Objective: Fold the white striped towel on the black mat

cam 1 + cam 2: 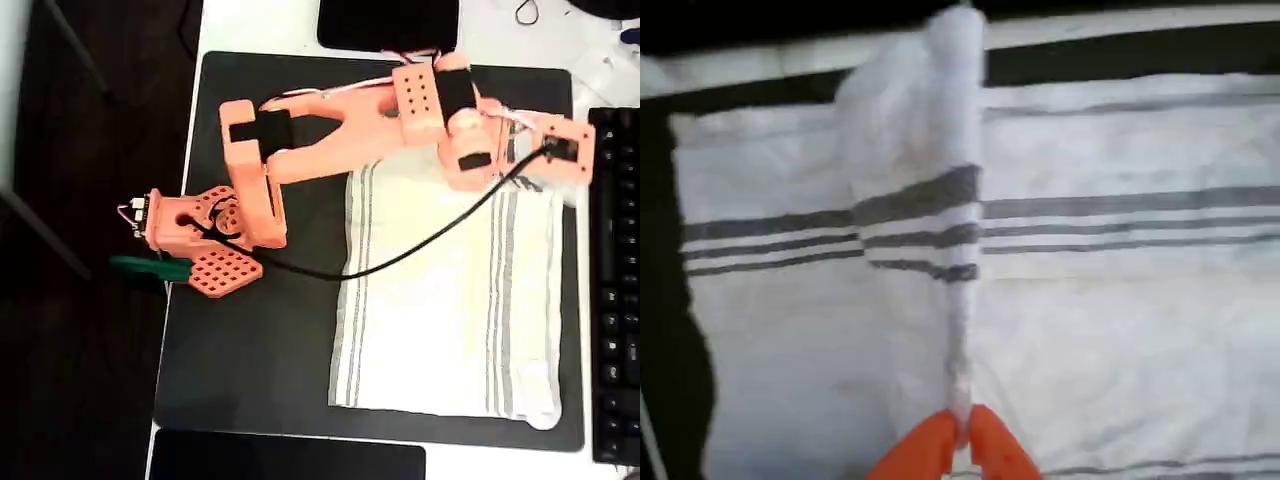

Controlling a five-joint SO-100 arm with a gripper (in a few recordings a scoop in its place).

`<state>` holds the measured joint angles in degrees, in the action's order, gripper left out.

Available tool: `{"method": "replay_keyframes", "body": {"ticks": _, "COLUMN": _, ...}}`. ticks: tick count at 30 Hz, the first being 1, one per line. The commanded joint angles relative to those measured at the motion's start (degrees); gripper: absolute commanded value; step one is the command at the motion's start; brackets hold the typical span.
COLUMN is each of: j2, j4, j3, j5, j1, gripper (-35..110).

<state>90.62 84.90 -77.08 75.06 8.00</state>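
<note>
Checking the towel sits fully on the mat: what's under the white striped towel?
The black mat shows around the white striped towel. The claw pinches up a fold; anything beneath the cloth is covered.

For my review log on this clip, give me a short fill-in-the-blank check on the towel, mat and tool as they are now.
1. In the wrist view, the orange tool is shut on a raised ____ of the white striped towel.
2. In the overhead view, the towel lies on the ____ mat.
3. In the overhead view, a black ____ trails across the towel.
4. The towel's stripes are ____.

Missing words: fold; black; cable; grey
</note>
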Motion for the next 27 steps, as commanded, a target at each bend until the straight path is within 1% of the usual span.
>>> {"method": "replay_keyframes", "body": {"ticks": 1, "j2": 3.52, "j4": 1.32, "j3": -0.18, "j5": 2.2, "j1": -4.75, "gripper": 0}}
{"method": "replay_keyframes", "body": {"ticks": 8, "j2": 6.06, "j4": 1.14, "j3": -4.13, "j5": 9.23, "j1": -15.56, "gripper": 0}}
{"method": "replay_keyframes", "body": {"ticks": 14, "j2": 5.54, "j4": 0.35, "j3": -5.54, "j5": 11.95, "j1": -20.74, "gripper": 0}}
{"method": "replay_keyframes", "body": {"ticks": 17, "j2": 5.36, "j4": -3.25, "j3": -8.09, "j5": 13.71, "j1": -22.41, "gripper": 0}}
{"method": "replay_keyframes", "body": {"ticks": 22, "j2": 4.66, "j4": -15.29, "j3": -16.17, "j5": 16.79, "j1": -24.7, "gripper": 2}}
{"method": "replay_keyframes", "body": {"ticks": 27, "j2": 5.8, "j4": -16.0, "j3": -16.7, "j5": 16.52, "j1": -25.14, "gripper": 11}}
